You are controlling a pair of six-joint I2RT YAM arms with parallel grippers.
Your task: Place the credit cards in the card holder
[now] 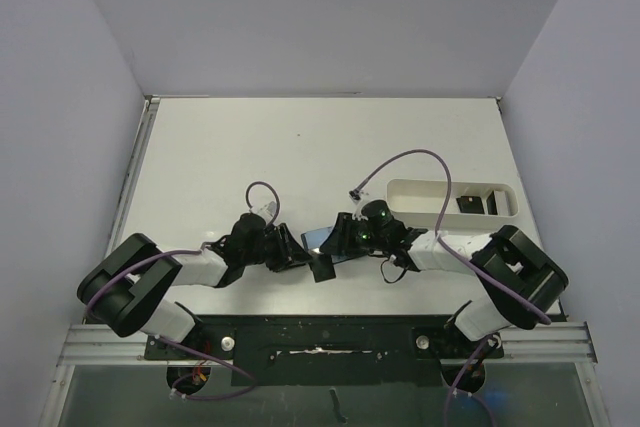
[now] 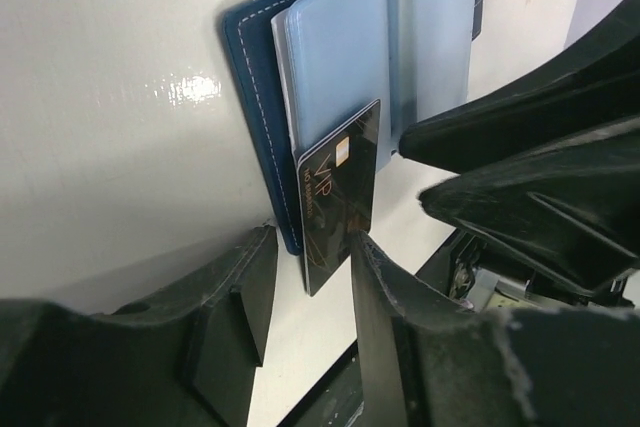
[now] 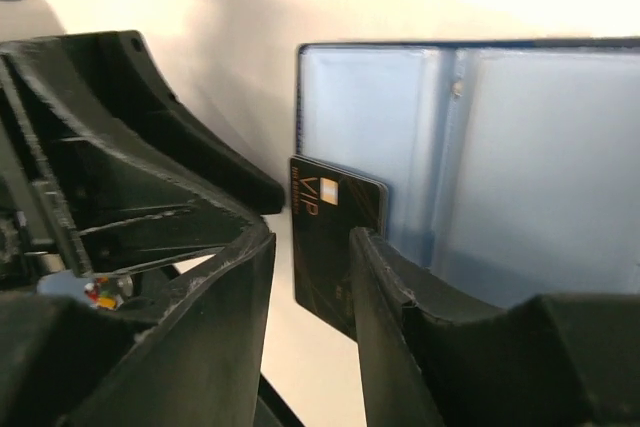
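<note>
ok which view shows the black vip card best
Left wrist view: the black card shows nearly its whole face, lying against the card holder. The right wrist view hides its lower part behind the fingers; the top view shows just a small dark rectangle.

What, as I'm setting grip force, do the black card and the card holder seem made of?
Black card: probably rigid plastic, glossy; it reflects light and carries gold print. Card holder: navy leather or imitation, matte with pale edge stitching; inner pockets look like sheeny pale-blue plastic.
</note>
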